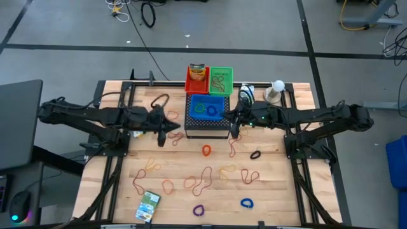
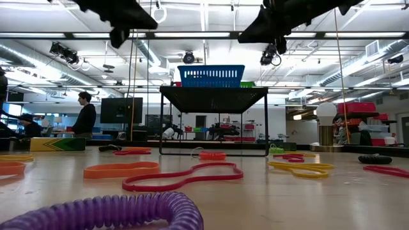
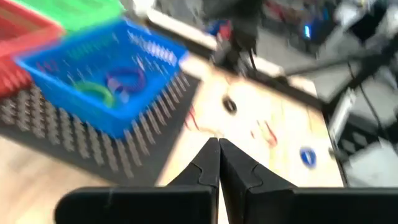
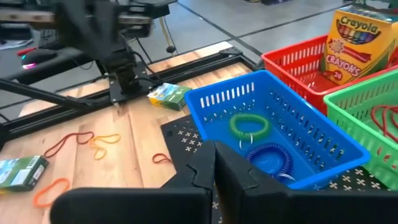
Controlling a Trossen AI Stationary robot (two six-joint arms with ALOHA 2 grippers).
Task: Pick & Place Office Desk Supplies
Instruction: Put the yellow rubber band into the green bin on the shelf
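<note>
Both claws shut — beside blue basket (image 1: 208, 107)

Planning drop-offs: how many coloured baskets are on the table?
3. The red basket and green basket sit side by side at the far edge; the blue basket is just in front, on the black perforated box. None seems hidden.

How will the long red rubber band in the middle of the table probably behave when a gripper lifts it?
The red rubber band lies flat in a thin, wavy loop, so it is probably floppy and would sag from the fingers. It looks very light. Because it sits so low on the wooden table, pinching it may be difficult.
</note>
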